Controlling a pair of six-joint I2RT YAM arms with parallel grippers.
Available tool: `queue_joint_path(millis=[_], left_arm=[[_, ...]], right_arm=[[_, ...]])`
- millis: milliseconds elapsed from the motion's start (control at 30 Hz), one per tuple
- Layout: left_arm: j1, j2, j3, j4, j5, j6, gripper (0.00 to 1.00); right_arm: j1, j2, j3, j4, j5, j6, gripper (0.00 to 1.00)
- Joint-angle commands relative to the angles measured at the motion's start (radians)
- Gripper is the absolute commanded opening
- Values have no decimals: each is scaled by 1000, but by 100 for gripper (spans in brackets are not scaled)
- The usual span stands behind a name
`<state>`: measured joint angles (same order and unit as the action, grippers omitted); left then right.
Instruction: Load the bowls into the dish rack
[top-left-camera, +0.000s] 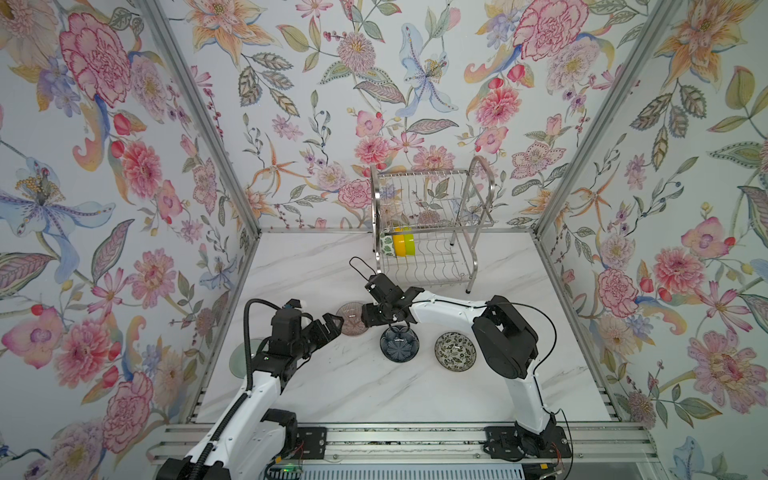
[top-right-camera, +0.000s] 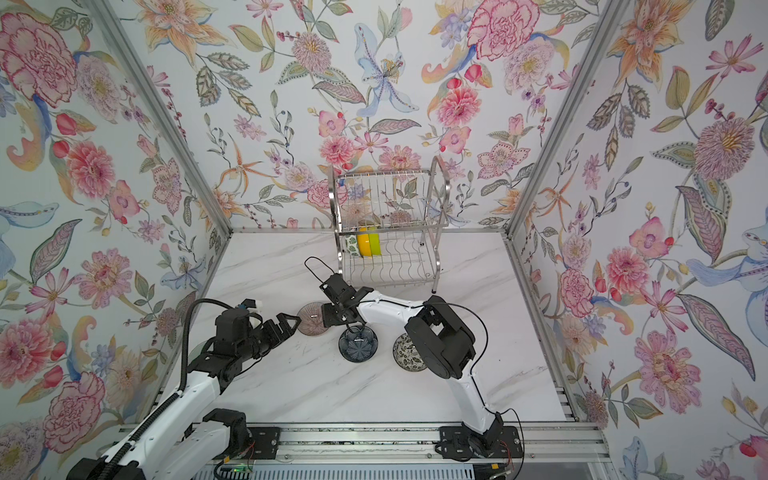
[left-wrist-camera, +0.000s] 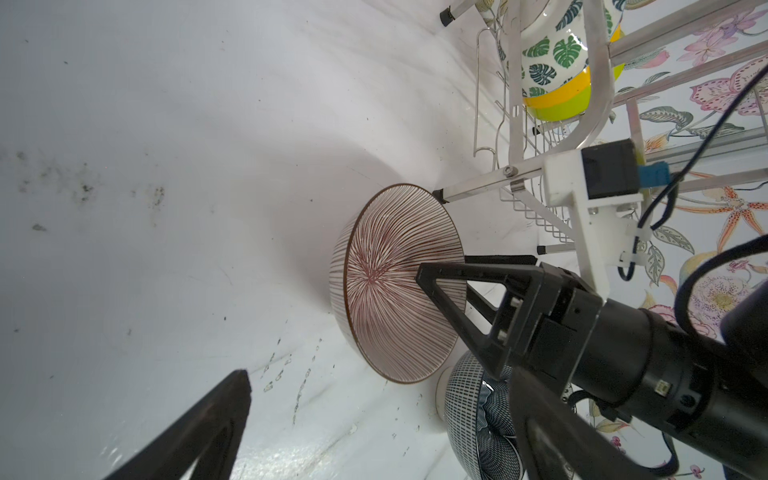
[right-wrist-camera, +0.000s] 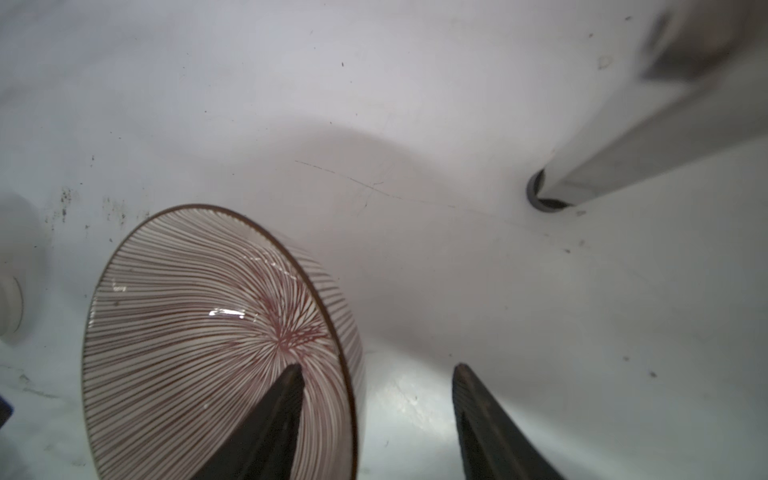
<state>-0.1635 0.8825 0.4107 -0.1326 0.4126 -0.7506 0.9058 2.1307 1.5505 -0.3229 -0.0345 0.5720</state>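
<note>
At the left edge of the worktop (top-left-camera: 374, 395), a pale green bowl (top-left-camera: 237, 358) is largely hidden behind the left arm (top-left-camera: 257, 386); only part of its rim can be made out. Near the middle, the striped bowl (top-left-camera: 350, 316) is partly covered by the two hands in both top views. Its lower edge is cut off in the right wrist view, where a leg of the rack (right-wrist-camera: 644, 137) is seen only as a blur. Much of the dark blue bowl (top-left-camera: 399, 343) is masked by black fingers in the left wrist view, and the leaf-print bowl (left-wrist-camera: 552, 54) is crossed there by the rack's end frame.

The striped bowl is noted as round and white, with fine reddish lines radiating from the centre and a dark rim. It is set mouth up on the worktop in front of the rack. The right hand (right-wrist-camera: 376, 368) is found parted, with one finger over the bowl's inside, the other outside its wall, and nothing pinched. The left hand (top-left-camera: 332, 328) is spread wide and empty just beside the same bowl. A floral bowl (top-left-camera: 455, 351) lies near the dark blue bowl. The leaf-print bowl, a yellow bowl (top-left-camera: 399, 245) and a lime bowl (top-left-camera: 409, 244) are stood on edge at the left end of the lower shelf.
</note>
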Motion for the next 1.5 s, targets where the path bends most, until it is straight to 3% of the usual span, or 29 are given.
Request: queue_joint_path(millis=[0, 233, 433, 533, 733, 933, 1267, 1467], left_arm=[[8, -1, -5, 12, 7, 3, 99], [8, -2, -3, 11, 6, -1, 99], [7, -8, -1, -6, -6, 2, 99], [8, -9, 6, -19, -14, 2, 99], [7, -22, 27, -51, -57, 7, 99], [-14, -39, 53, -63, -92, 13, 99], [-223, -49, 104, -12, -282, 12, 99], [-371, -43, 86, 126, -394, -39, 97]], right_arm=[[13, 35, 45, -49, 25, -24, 54], [18, 55, 63, -62, 37, -34, 43], [19, 34, 42, -48, 38, -29, 28], [18, 22, 36, -44, 47, -24, 16], [20, -41, -7, -12, 105, -23, 3], [14, -121, -51, 33, 127, -17, 0], [4, -275, -144, 117, 191, -10, 0], [-20, -381, -224, 192, 218, -11, 0]])
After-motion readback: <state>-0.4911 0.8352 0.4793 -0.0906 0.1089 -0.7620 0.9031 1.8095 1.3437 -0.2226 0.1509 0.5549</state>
